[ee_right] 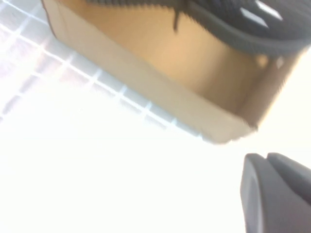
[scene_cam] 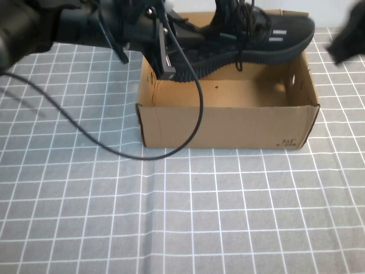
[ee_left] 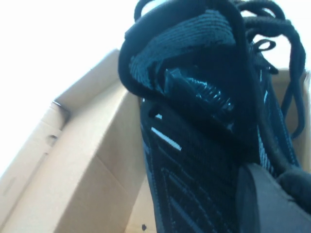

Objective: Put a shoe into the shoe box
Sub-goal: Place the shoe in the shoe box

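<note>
The black mesh shoe (scene_cam: 251,40) hangs over the open brown shoe box (scene_cam: 228,123), heel to the left and toe above the box's right rear corner, with its sole about level with the rim. My left gripper (scene_cam: 166,35) is shut on the shoe's heel collar. In the left wrist view one finger sits inside the shoe (ee_left: 194,160) and the other outside, the left gripper (ee_left: 233,145) clamping it above the box (ee_left: 87,160). My right gripper (scene_cam: 347,37) is shut and empty, beyond the box's right side. Its view shows the right gripper (ee_right: 272,167), box (ee_right: 160,58) and shoe (ee_right: 243,24).
A black cable (scene_cam: 188,128) loops from the left arm down across the box's front left wall onto the grey checked tablecloth (scene_cam: 171,217). The box's lid flap (scene_cam: 199,20) stands behind the shoe. The box's front wall bears small dark print at its right corner (scene_cam: 287,142).
</note>
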`<state>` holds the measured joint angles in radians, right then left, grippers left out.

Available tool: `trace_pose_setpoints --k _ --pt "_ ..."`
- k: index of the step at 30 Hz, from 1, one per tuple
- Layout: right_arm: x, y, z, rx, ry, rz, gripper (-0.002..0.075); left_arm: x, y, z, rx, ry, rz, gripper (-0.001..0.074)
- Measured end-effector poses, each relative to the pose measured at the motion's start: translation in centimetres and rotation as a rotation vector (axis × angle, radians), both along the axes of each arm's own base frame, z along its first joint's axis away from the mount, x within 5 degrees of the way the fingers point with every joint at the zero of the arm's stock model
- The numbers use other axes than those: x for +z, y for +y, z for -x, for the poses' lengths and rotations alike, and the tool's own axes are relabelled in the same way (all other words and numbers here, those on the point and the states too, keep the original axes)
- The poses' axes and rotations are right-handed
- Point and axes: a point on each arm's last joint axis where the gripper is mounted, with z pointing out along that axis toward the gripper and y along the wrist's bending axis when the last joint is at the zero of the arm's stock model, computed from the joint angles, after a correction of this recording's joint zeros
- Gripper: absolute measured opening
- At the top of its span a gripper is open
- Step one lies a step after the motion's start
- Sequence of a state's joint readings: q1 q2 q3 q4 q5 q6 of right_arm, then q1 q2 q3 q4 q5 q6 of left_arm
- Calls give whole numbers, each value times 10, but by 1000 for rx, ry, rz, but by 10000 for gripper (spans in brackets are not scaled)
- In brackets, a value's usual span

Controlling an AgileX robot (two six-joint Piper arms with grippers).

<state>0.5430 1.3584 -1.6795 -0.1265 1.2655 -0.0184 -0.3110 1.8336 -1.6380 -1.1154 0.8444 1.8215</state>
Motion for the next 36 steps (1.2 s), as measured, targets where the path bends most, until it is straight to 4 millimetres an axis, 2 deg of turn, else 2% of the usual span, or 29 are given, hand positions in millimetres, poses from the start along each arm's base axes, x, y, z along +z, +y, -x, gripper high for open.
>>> trace_pose_setpoints --k 7,15,25,31,36 --pt "-11 -32 43 -111 9 -23 -16 -36 -7 -45 -58 35 -54 20" --pt "-25 -52 76 -167 27 -58 -16 -60 -14 -73 -83 34 -76 20" --pt "-24 -57 84 -189 15 -84 -16 -102 -22 -102 -84 53 -105 20" --pt "-24 -57 84 -191 16 -86 -16 -118 -23 -109 -88 52 -118 20" --pt "-24 -57 84 -193 17 -87 -16 -122 -23 -111 -80 36 -131 20"
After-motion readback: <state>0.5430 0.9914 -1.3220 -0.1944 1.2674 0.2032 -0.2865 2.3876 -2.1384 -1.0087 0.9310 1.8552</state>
